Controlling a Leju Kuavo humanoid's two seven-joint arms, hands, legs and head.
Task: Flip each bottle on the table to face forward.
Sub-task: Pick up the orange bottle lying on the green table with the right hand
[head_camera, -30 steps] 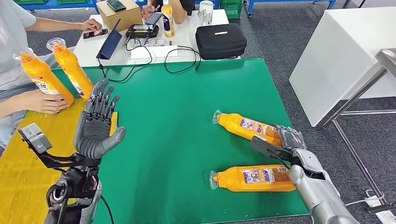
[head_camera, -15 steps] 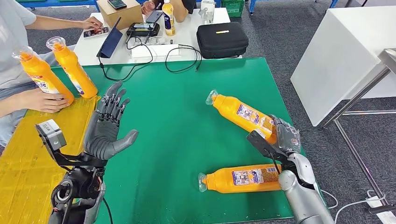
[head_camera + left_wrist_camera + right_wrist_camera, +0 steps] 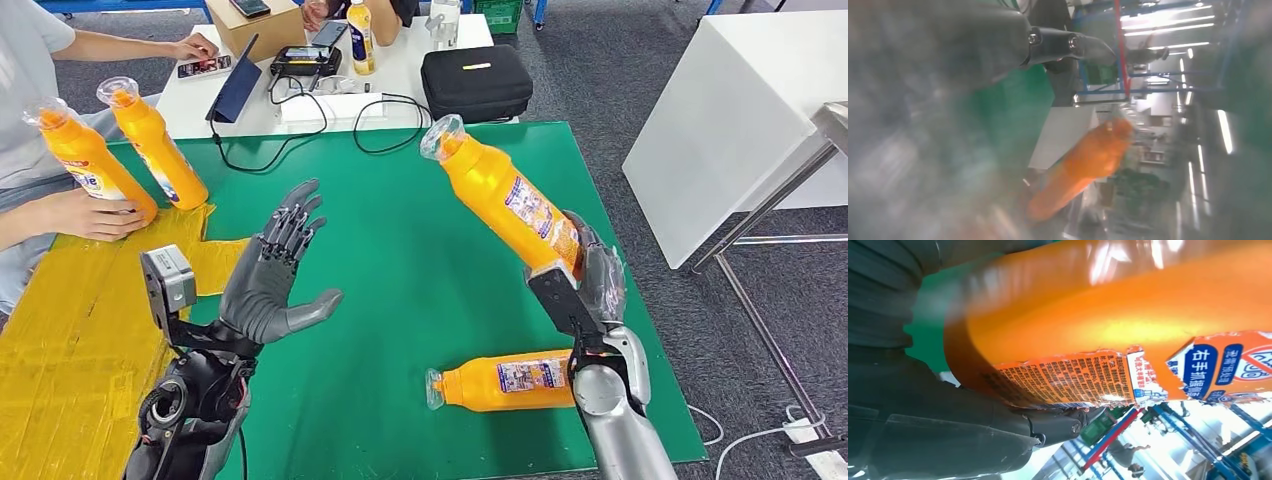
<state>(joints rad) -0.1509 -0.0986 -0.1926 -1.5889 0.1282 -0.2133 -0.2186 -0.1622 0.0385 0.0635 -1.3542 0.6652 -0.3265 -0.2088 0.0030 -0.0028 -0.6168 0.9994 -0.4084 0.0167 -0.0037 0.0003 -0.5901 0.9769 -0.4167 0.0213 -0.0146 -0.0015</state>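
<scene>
My right hand (image 3: 592, 282) grips the base of an orange bottle (image 3: 497, 191) and holds it tilted above the green mat (image 3: 400, 240), cap pointing up and away; its torn label shows close up on the bottle (image 3: 1128, 340) in the right wrist view. A second orange bottle (image 3: 510, 380) lies on its side on the mat near the front edge, cap to the left. My left hand (image 3: 270, 280) hovers with its fingers spread, holding nothing. The lifted bottle (image 3: 1083, 165) appears blurred in the left wrist view. Two orange bottles (image 3: 150, 145) stand upright at the far left.
A person's hand (image 3: 85, 215) steadies the leftmost upright bottle on the yellow mat (image 3: 70, 340). Behind the green mat a white table (image 3: 400, 70) carries a black case (image 3: 475, 85), cables, a box and devices. A white cabinet (image 3: 730, 120) stands at the right.
My right hand has raised its bottle off the mat and tilted it more upright. My left hand moved right and forward, fingers still spread. The camera view has shifted slightly.
</scene>
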